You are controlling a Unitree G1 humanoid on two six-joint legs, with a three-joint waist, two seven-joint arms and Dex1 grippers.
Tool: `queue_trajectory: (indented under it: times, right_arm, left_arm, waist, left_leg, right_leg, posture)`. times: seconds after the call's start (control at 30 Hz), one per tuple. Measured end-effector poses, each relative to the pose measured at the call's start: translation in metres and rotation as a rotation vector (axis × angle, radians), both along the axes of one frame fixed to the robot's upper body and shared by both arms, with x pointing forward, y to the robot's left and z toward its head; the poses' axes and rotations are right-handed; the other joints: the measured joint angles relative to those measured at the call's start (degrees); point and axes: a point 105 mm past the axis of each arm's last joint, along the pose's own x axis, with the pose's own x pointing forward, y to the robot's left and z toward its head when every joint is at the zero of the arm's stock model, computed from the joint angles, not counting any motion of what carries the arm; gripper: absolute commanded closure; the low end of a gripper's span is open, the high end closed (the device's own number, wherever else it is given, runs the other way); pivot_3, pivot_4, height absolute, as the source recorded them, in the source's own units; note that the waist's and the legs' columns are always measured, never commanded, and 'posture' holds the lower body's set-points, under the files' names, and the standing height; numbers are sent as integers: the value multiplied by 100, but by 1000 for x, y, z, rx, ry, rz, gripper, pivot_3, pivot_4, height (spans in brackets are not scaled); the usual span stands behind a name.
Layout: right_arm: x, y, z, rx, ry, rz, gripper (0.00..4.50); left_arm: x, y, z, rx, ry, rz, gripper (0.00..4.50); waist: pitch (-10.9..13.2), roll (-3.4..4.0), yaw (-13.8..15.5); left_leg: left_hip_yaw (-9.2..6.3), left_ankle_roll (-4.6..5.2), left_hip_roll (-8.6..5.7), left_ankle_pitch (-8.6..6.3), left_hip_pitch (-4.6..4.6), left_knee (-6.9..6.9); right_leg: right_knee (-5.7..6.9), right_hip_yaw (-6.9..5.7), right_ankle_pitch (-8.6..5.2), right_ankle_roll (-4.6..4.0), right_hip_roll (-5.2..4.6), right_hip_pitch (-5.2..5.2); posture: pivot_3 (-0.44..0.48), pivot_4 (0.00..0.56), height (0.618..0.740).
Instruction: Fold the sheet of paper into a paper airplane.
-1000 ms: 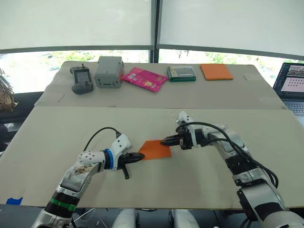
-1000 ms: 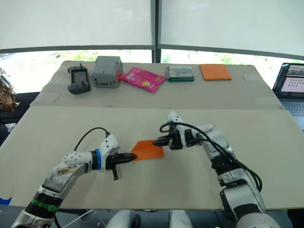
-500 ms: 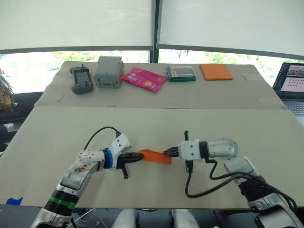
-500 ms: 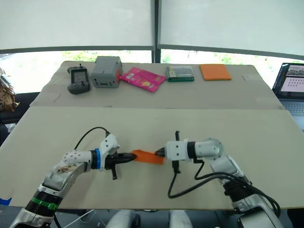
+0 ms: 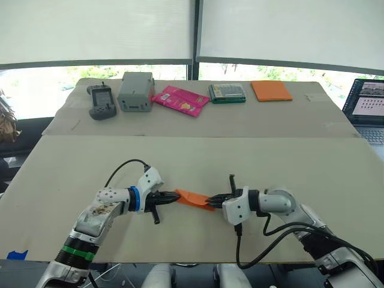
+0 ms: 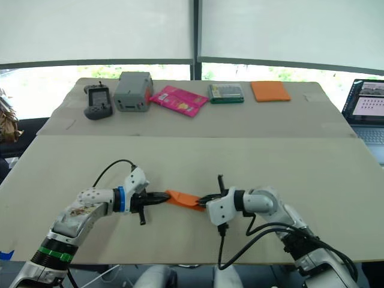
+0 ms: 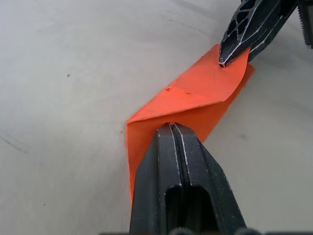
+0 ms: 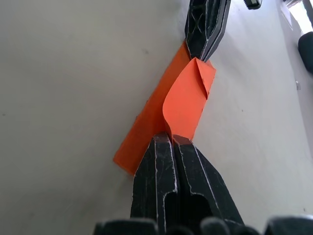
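The sheet of paper is thin and bright orange, partly folded over on itself, lying low over the front table between my two grippers. My left gripper is shut on its left end; the wrist view shows the fingers pinched on the sheet of paper. My right gripper is shut on the right end, and its wrist view shows a curled flap of the sheet of paper rising from its fingers. The left gripper holds the far end there.
On the back table stand a grey handheld controller, a grey box, a pink packet, a green-edged box and an orange pad. A laptop sits at the far right.
My right arm swung down and toward me, rolling its wrist and carrying the paper's right edge over; the sheet went from a flat shape to a narrow folded strip. The left gripper held still.
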Motion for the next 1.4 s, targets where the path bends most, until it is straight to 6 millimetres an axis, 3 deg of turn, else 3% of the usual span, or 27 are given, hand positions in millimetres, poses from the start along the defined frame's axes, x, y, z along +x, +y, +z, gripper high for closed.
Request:
queue_trajectory:
  times: [0.17,0.27,0.37,0.5,0.63,0.87,1.03,1.23,1.37,1.4]
  right_arm:
    - [3,0,-3,5,-17,-19,4468]
    - [5,0,-3,11,-23,-32,4468]
    - [5,3,-3,19,-25,-34,4468]
    - [5,3,-3,19,-32,-38,4468]
    - [5,3,-3,22,-36,-41,4468]
    - [4,0,-1,17,5,-64,4468]
    - [2,-13,5,43,112,-122,2880]
    - [4,-39,30,227,441,-329,828]
    - [19,-31,56,399,527,-415,828]
    - [21,-25,57,422,548,-424,1105]
  left_arm:
    - [11,7,22,-146,37,67,4500]
    - [23,2,46,-217,-15,65,4500]
    - [26,-7,57,-232,-41,35,4500]
    - [16,-27,34,-140,2,-54,4500]
    - [13,-27,12,-35,17,-81,4500]
    - [17,-29,0,30,-39,-91,4500]
    - [16,-34,0,24,-48,-98,4500]
    - [15,-30,0,26,-49,-86,4500]
    - [15,-28,0,18,-40,-75,4500]
    - [15,-29,0,14,-36,-74,4500]
  waist:
    - [1,-1,-9]
    - [2,-5,0]
    - [1,-4,-18]
    - [1,-4,-22]
    - [2,-4,-20]
    - [1,-4,30]
    - [1,-3,58]
    - [2,-2,35]
    - [2,-2,16]
    - [2,-2,24]
  left_leg:
    - [-1,0,3,0,3,2]
    - [-2,-1,1,1,3,6]
    - [0,-1,-1,1,3,3]
    - [0,-1,-1,1,3,2]
    - [0,-1,0,1,3,2]
    - [-1,0,-2,1,5,5]
    - [-1,2,-7,-1,1,6]
    - [-1,8,-2,-3,-10,3]
    - [-4,7,2,-4,-7,2]
    - [-4,7,2,-4,-8,2]
  right_leg:
    - [3,0,0,0,3,2]
    - [3,-1,1,-1,3,4]
    - [2,4,1,-1,2,4]
    - [2,5,1,-1,3,4]
    - [2,5,1,-1,5,3]
    - [-2,4,1,-1,0,12]
    - [-5,3,0,1,-7,12]
    - [-8,3,0,1,-8,3]
    - [-5,2,0,1,-2,2]
    - [-5,1,0,1,-2,1]
  posture:
    - [0,150,740]
    - [0,150,740]
    - [0,150,740]
    - [0,150,740]
    - [0,150,740]
    - [0,150,740]
    - [0,150,740]
    - [0,150,740]
    - [0,150,740]
    - [0,150,740]
